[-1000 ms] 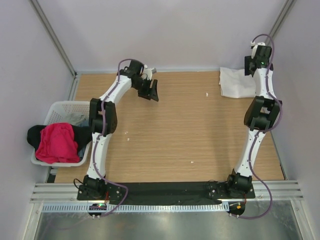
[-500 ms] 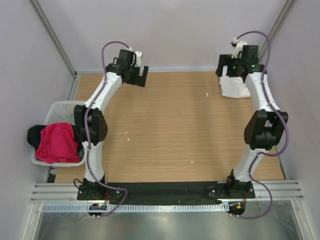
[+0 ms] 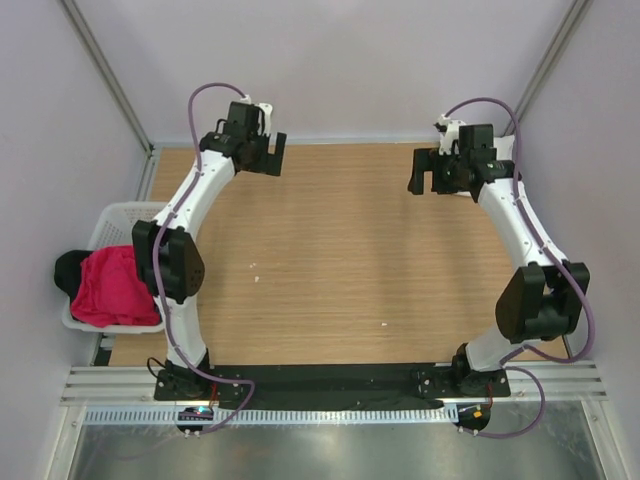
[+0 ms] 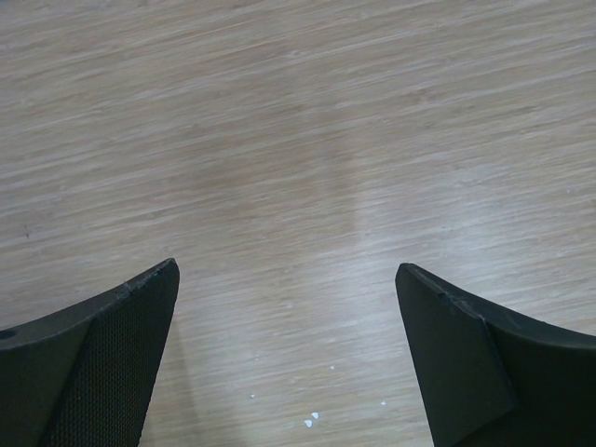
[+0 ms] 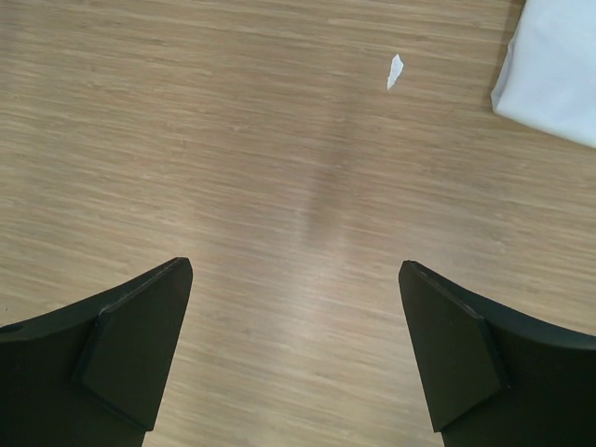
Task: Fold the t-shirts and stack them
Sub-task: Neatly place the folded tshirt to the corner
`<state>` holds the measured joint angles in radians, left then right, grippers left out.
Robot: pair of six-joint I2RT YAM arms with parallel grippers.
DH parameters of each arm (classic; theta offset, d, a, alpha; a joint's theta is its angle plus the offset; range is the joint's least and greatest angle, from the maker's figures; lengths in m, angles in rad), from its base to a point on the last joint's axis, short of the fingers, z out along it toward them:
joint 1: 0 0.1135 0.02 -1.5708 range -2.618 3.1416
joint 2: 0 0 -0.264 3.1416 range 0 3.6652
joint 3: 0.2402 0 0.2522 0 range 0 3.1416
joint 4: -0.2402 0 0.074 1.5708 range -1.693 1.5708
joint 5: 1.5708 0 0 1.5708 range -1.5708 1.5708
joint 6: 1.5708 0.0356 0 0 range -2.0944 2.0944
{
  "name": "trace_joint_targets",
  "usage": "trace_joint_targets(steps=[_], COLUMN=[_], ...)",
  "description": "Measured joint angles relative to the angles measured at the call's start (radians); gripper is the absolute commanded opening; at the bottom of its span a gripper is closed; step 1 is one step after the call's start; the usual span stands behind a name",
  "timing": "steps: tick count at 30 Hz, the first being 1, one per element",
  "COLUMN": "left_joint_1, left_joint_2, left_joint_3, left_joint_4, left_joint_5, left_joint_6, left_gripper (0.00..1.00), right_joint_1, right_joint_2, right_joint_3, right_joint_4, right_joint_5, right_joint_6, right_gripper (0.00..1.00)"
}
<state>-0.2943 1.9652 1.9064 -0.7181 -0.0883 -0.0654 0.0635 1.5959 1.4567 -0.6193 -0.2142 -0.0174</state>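
Observation:
A pink-red t-shirt (image 3: 115,290) lies bunched in the white basket (image 3: 120,212) at the table's left edge, and a black t-shirt (image 3: 68,270) hangs over the basket's left side. The right wrist view catches a corner of a white t-shirt (image 5: 559,65) lying on the wood at top right; from above, the right arm hides it. My left gripper (image 3: 262,152) hovers over the far left of the table, open, with only bare wood between its fingers (image 4: 289,270). The right gripper (image 3: 432,172) hangs open over the far right part, just left of the white shirt, empty (image 5: 296,265).
The wooden table (image 3: 340,260) is walled by pale panels behind and at both sides. A small white scrap (image 5: 395,70) lies near the white shirt. Tiny white specks (image 3: 253,266) dot the wood. The black arm bases sit along the near rail (image 3: 330,380).
Both grippers have opened wide. The right gripper has swung left, off the white shirt and out over bare wood. The left gripper has moved back and left toward the far edge.

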Motion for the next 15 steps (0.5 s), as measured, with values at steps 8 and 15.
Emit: trace_joint_targets(steps=[8, 15], left_joint_1=[0.001, 0.020], left_joint_2=[-0.107, -0.268], left_joint_3=[-0.035, -0.068], left_joint_4=[-0.071, -0.203], left_joint_5=[0.007, -0.051], left_joint_6=[0.021, 0.140], left_gripper=[1.00, 1.00], right_joint_1=[0.000, 0.000], right_joint_2=[-0.204, -0.227], right_joint_3=[-0.190, -0.248], right_joint_4=[-0.052, -0.061], right_joint_5=[0.019, 0.016], right_joint_6=[0.021, 0.055], right_gripper=[1.00, 1.00])
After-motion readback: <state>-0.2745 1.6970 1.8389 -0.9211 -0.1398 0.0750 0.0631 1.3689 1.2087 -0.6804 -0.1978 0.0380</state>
